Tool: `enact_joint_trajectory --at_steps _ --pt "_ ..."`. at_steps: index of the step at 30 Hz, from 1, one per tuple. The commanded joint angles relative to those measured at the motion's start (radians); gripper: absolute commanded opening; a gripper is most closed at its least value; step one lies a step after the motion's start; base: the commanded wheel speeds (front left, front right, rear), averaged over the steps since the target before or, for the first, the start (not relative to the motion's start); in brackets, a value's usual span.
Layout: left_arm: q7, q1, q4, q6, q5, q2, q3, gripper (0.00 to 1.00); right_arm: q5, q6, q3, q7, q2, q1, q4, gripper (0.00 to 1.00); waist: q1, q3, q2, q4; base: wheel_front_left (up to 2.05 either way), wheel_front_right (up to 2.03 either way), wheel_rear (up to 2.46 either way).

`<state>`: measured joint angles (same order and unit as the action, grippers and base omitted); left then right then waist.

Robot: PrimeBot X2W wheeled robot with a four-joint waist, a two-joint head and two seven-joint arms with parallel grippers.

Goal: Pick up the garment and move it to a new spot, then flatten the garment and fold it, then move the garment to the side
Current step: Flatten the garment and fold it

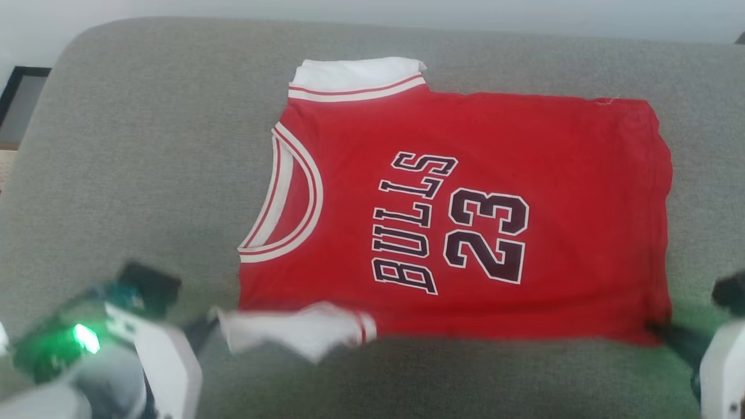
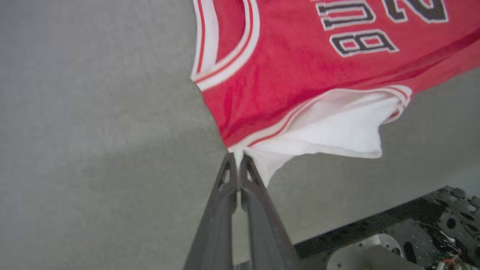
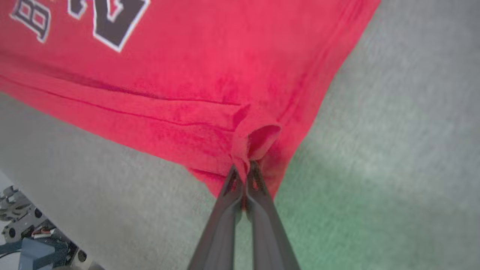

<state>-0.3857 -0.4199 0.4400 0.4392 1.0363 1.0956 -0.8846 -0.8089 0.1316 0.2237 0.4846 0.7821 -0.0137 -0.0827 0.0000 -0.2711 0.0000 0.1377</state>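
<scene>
The garment [image 1: 524,139], a bright red jersey with dark lettering and white striped trim, lies spread on a grey cushion [image 1: 145,145]. Its neck opening points left and a white flap shows at the far edge. My left gripper [image 2: 237,155] is shut on the near left corner, where the white lining [image 2: 337,131] is turned out. In the head view that gripper [image 1: 214,319] sits at the jersey's near left. My right gripper [image 3: 245,167] is shut on the bunched red hem [image 3: 258,138] at the near right corner, and in the head view this gripper [image 1: 655,329] is at the lower right.
The grey cushion stretches well beyond the jersey to the left and toward me. A dark frame [image 1: 17,99] stands past its left edge. Parts of my base [image 2: 412,232] show below the cushion's near edge.
</scene>
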Motion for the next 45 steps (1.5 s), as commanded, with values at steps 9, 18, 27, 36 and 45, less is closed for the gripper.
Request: enact_joint_trajectory --at_steps 9,18,27,36,45 --pt "-0.04 -0.261 -0.115 -0.15 -0.095 -0.048 0.059 0.0 0.121 -0.002 -0.047 0.033 -0.103 0.214 0.019 0.0 0.0 -0.059 0.0 -0.035 0.0 0.0 0.0" --pt "-0.071 -0.507 -0.462 -0.343 -0.137 -0.236 0.032 0.0 0.17 -0.002 0.067 0.035 -0.158 0.482 0.203 0.0 0.0 -0.134 0.0 -0.065 0.0 0.0 0.0" --pt "-0.109 -0.591 -0.819 -0.471 -0.101 -0.404 -0.025 0.0 0.147 -0.002 0.241 0.006 -0.2 0.62 0.391 0.0 0.0 -0.155 0.0 -0.089 0.0 0.0 0.0" --pt "-0.16 -0.613 -1.006 -0.505 -0.054 -0.481 -0.039 0.83 0.113 -0.001 0.339 -0.035 -0.196 0.679 0.47 0.67 0.0 -0.114 0.0 -0.092 0.0 0.0 0.0" --pt "-0.177 -0.599 -0.957 -0.466 -0.038 -0.462 -0.028 1.0 0.118 -0.001 0.307 -0.163 -0.167 0.657 0.439 1.0 0.0 -0.029 0.0 -0.066 0.0 0.0 0.0"
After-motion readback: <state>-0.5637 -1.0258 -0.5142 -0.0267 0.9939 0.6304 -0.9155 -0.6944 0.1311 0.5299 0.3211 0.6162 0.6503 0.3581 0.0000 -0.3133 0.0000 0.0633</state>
